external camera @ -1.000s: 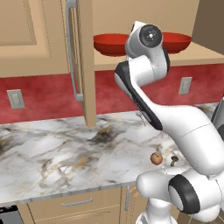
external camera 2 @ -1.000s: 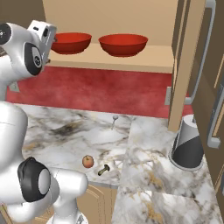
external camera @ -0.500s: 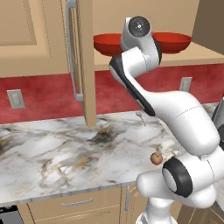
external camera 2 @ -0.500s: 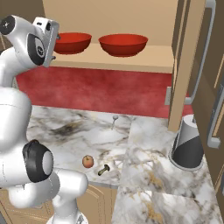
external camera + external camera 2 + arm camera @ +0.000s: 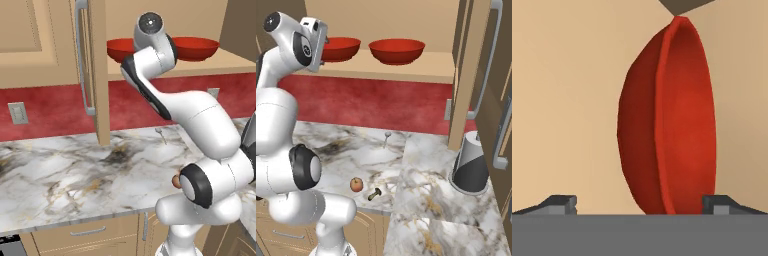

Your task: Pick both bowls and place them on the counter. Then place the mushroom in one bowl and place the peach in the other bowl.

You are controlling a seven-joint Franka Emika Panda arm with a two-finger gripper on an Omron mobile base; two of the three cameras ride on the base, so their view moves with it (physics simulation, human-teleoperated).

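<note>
Two glossy red bowls stand on the tan wooden shelf: the left bowl (image 5: 341, 48) (image 5: 116, 50) and the right bowl (image 5: 397, 50) (image 5: 196, 47). My hand (image 5: 314, 41) is raised to shelf height, right beside the left bowl. In the hand view that bowl (image 5: 682, 115) looms close and turned on its side, its rim reaching down between the fingertips of my open gripper (image 5: 639, 205), which holds nothing. The peach (image 5: 356, 184) and the small mushroom (image 5: 374, 194) lie near the front edge of the marble counter (image 5: 421, 200).
An open cabinet door (image 5: 472, 75) hangs to the right of the shelf, another door (image 5: 92, 70) to its left. A dark grey cone-shaped object (image 5: 470, 164) stands on the counter at the right. A red backsplash (image 5: 371, 102) runs below the shelf.
The arm has swung its hand a little left and up toward the left bowl, and the elbow has shifted. The jaws stayed open; bowls, peach and mushroom have not moved.
</note>
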